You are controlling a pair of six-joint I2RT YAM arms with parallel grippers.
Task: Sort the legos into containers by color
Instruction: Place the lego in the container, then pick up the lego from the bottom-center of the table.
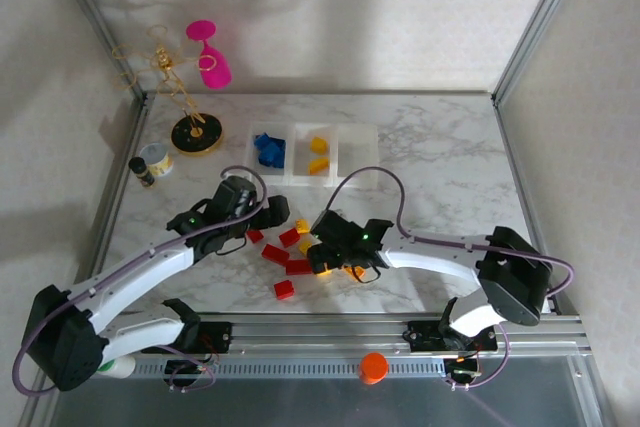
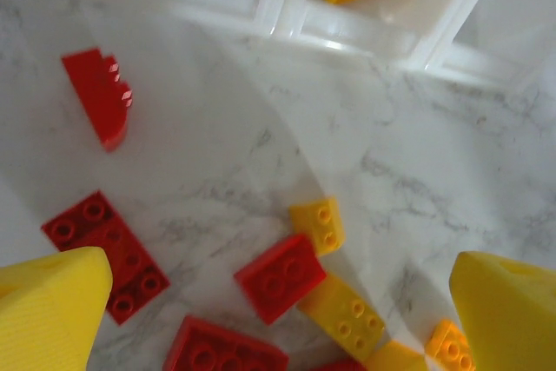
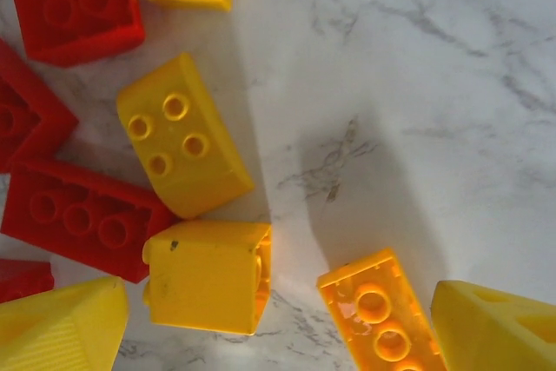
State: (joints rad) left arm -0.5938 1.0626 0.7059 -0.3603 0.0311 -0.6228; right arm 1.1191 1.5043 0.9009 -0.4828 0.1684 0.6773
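Observation:
Three joined translucent containers [image 1: 338, 139] stand at the back; the left bin holds blue legos [image 1: 268, 150] and the middle one yellow legos [image 1: 318, 155]. Red legos [image 1: 276, 254] and yellow ones [image 1: 303, 228] lie scattered at table centre. My left gripper [image 1: 279, 215] hovers open over a red square brick [image 2: 282, 275] and yellow bricks [image 2: 319, 225], with the bin wall [image 2: 280, 22] ahead. My right gripper [image 1: 328, 259] is open and low over the table. Between its fingers lie a yellow brick on its side [image 3: 208, 275] and an upturned orange-yellow brick [image 3: 378, 314].
A round black-and-gold stand base [image 1: 196, 134], a small jar [image 1: 158, 159] and a dark bottle [image 1: 141, 170] sit at the back left. A pink glass hangs on the stand. Bare marble lies right of the pile.

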